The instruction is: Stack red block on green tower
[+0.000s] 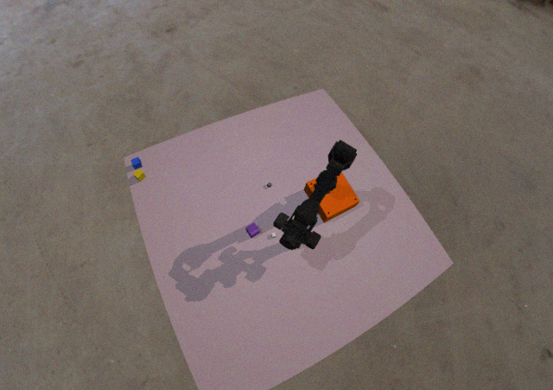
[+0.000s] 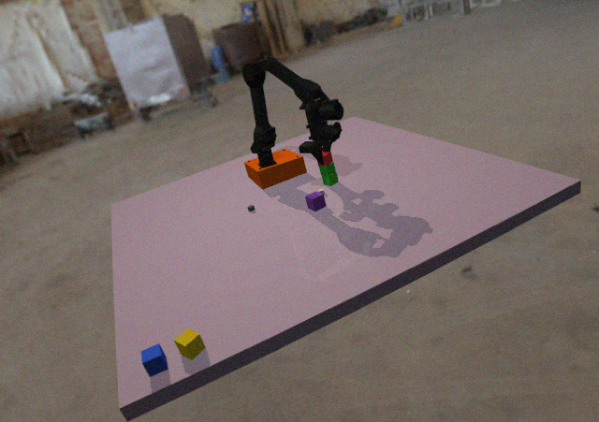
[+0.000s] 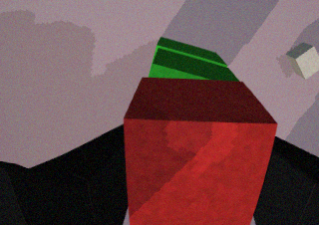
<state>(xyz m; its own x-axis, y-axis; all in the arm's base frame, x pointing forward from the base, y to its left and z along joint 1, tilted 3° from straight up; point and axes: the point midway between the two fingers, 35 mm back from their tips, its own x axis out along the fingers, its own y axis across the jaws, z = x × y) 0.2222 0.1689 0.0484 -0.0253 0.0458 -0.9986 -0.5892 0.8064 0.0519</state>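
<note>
The red block [image 2: 327, 158] [image 3: 214, 155] sits between the fingers of my gripper [image 2: 325, 156] [image 3: 190, 133], which is shut on it. The green tower [image 2: 328, 174] [image 3: 169, 72] stands upright on the pink board, directly below the red block. In the exterior view the red block's underside meets the tower's top, with no gap that I can make out. In the wrist view the red block covers much of the tower. In the top view the arm hides both the tower and the red block.
A purple block [image 1: 252, 230] [image 2: 315, 200] and a small white cube [image 1: 273, 234] [image 3: 306, 63] lie near the tower. A small dark cube [image 1: 269, 184] [image 2: 251, 208] lies farther off. The orange base [image 1: 341, 198] [image 2: 285, 169] is behind. Blue [image 2: 154, 359] and yellow [image 2: 190, 343] blocks lie at a far corner.
</note>
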